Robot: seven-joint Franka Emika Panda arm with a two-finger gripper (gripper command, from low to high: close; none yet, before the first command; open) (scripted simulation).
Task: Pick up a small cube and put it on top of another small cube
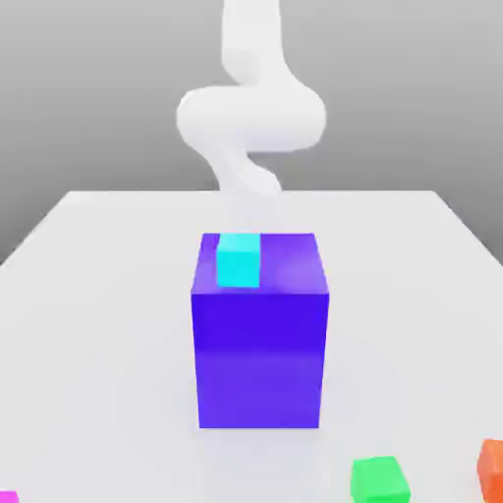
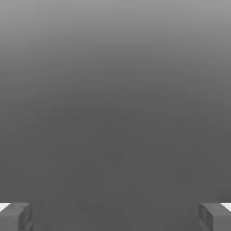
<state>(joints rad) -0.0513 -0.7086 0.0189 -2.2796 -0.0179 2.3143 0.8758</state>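
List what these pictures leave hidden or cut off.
- Magenta cube: exterior view, a sliver at the bottom-left corner, cut by the frame.
- Orange cube: exterior view, cut by the right edge.
- Fingers: hand view, open, cut by the frame's edge.
- Table behind the blue-violet block: hidden by the block.

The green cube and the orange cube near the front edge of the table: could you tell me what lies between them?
Nothing: in the exterior view, only bare white table separates the green cube from the orange cube.
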